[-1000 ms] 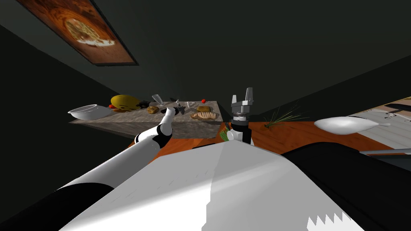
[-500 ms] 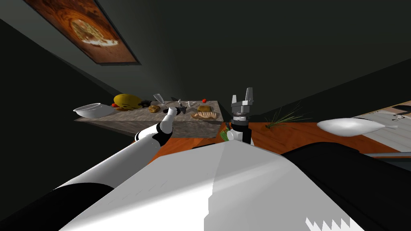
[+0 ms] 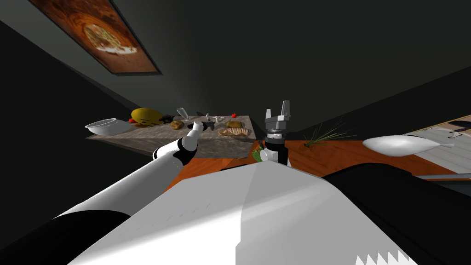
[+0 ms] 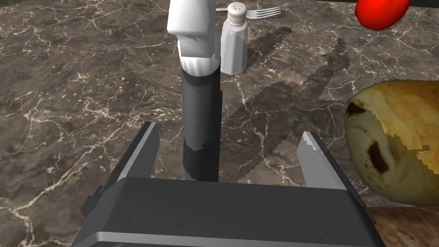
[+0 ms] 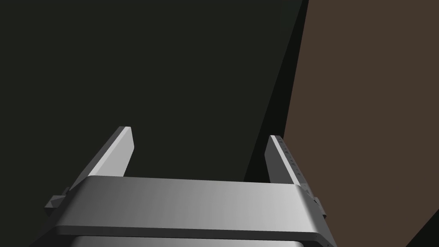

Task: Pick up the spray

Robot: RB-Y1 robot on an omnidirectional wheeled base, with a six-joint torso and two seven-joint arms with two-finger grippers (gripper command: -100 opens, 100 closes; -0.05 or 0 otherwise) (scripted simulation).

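Reaching farther than a second ago, the left arm is stretching out over the dark brown, white-veined marble tabletop point(image 4: 64, 85). The left gripper point(image 4: 228, 131) is holding its fingers wide apart. The spray bottle point(image 4: 201, 107), a dark grey cylinder with a white nozzle head, is standing upright between them, touching neither. Its base is hiding behind the gripper's body and its top is running off the picture's edge. Just beyond it a white salt shaker point(image 4: 233, 43) is standing, with a grey fork point(image 4: 257, 13) lying behind. A blotched yellow-brown lump point(image 4: 394, 141) is sitting beside one finger, partly cut off. The right gripper point(image 3: 277, 109) is hanging raised over the orange wooden floor point(image 3: 331, 156), fingers apart. Dark walls are surrounding the table.
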